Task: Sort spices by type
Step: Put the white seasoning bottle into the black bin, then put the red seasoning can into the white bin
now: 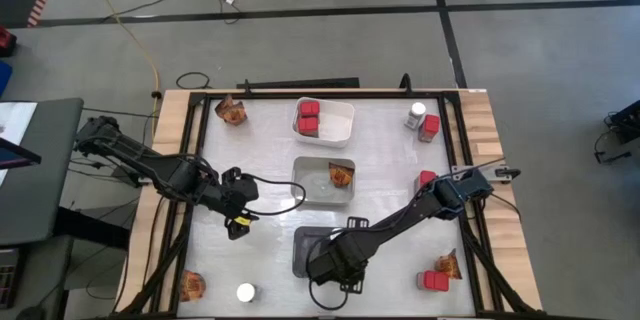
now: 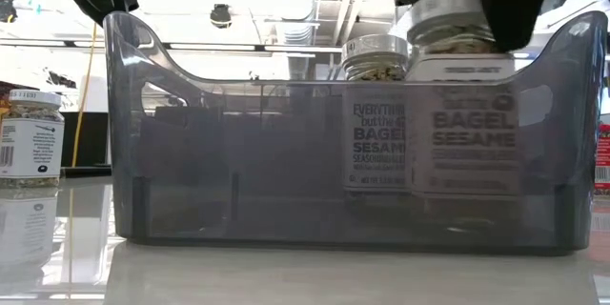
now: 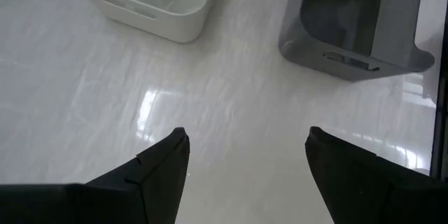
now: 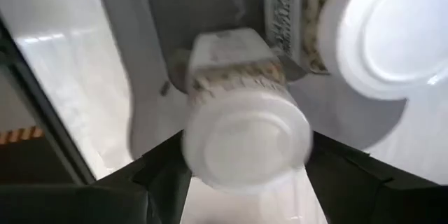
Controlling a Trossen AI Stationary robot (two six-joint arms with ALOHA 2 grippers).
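You see the dark grey tray point(image 1: 302, 252) low in the middle of the frame. Your right gripper point(image 4: 245, 175) is open around a jar point(image 4: 241, 122) inside it, beside another jar point(image 2: 374, 119). Your left gripper point(image 3: 245, 161), left of middle, is wide and holds nothing.

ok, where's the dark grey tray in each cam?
High: dark grey tray bottom centre, partly under right arm.
Low: fills the frame.
Left wrist: upper right.
Right wrist: behind the jar between the right gripper's open fingers.
Landmark: bagel-seasoning jars inside it.
Left gripper waits, open, left of it.
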